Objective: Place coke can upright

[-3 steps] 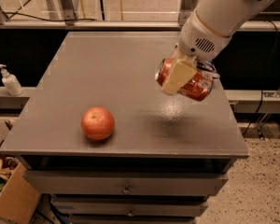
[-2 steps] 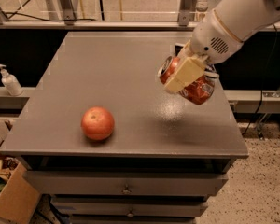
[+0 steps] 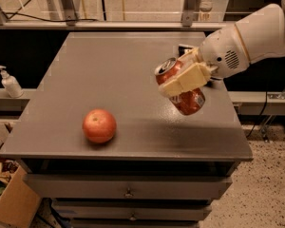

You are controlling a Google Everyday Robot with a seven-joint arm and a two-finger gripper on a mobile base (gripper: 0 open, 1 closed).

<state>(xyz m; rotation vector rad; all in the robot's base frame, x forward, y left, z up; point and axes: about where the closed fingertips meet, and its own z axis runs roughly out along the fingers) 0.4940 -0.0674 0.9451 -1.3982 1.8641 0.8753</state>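
Camera view: can held tilted above the table

The cream two-finger gripper (image 3: pixel 179 81) pinches the dented red metal coke can (image 3: pixel 189 100) across its middle, off the grey metal table (image 3: pixel 109 65). The can is tilted, silver top up and to the left. A round red-orange fruit (image 3: pixel 99 126) sits well apart near the front edge.

The white arm (image 3: pixel 261 32) reached in from the 2 o'clock edge of the view, its rounded wrist housing (image 3: pixel 225 56) sloping down toward 8 o'clock. The gripper (image 3: pixel 176 77) hung in the air just off the view's centre toward 2 o'clock. Its cream fingers (image 3: pixel 185 80) were clamped across the tilted coke can (image 3: pixel 190 101), one in front and one behind, with the can's silver top pointing to 10 o'clock.
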